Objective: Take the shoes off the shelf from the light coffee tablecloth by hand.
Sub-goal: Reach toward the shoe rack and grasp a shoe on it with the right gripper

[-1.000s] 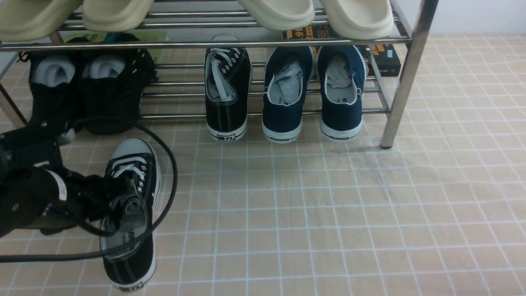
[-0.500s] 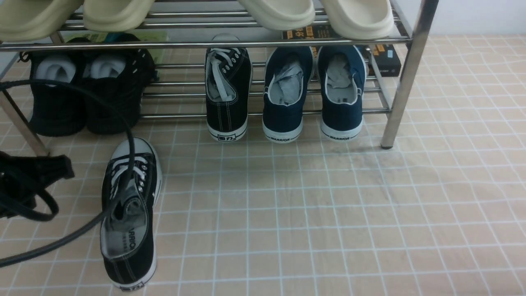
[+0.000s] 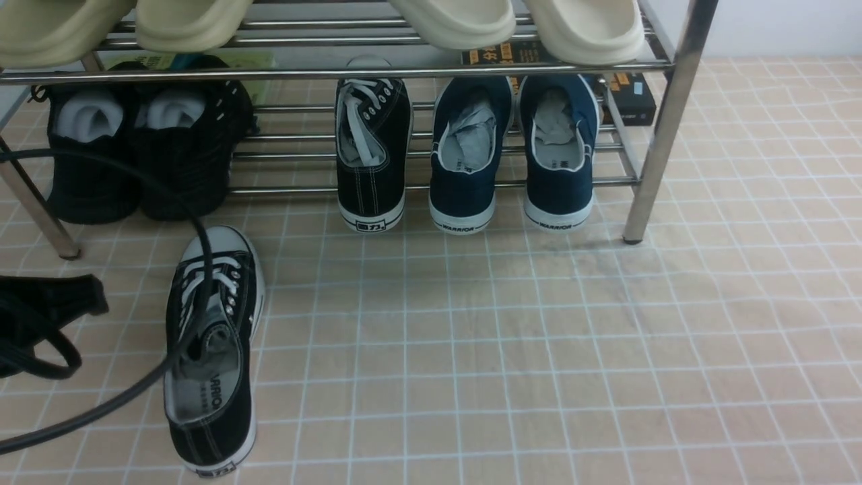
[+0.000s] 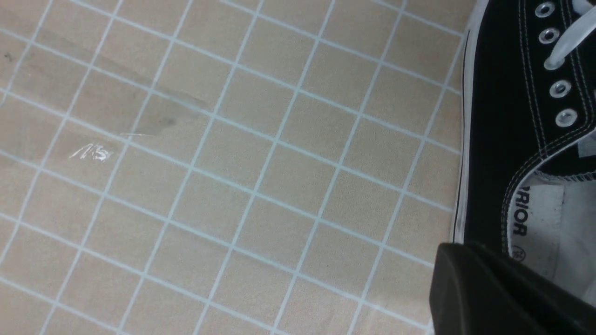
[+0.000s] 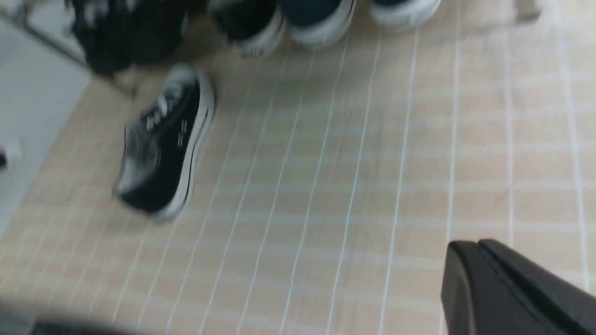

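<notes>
Shoe on shelf: black canvas with white laces, on the lowest tier of the shelf, about mid-width; heel hanging past the front bar, toe tucked back under the tier above.
Long axis: front to back, close to square with the bars, heel end toward the arms.
Neighbours: navy slip-on just beside on the right with hardly a gap; bare bars on the left as far as the all-black pair.
Mate: shoe on cloth, upright on its sole on the light coffee tablecloth, in front of the rack and left of centre, toe pointing at the bars.
Left arm: left gripper low at the far left edge, just beside the shoe on cloth but apart from it; nothing seen in it; two fingers in the wrist view, shut together.
Right arm: right gripper absent from the front view; two dark fingers, shut together, over bare cloth in a blurred wrist view.
Cable: black loop off the left arm, crossing above the shoe on cloth.
Bearing: target forward and to the right of the left gripper.
Nearer arm: probably the left; right arm's place not fixable.
Approach, as a judgement: onto the heel from the open left side, then a straight pull along the axis.
</notes>
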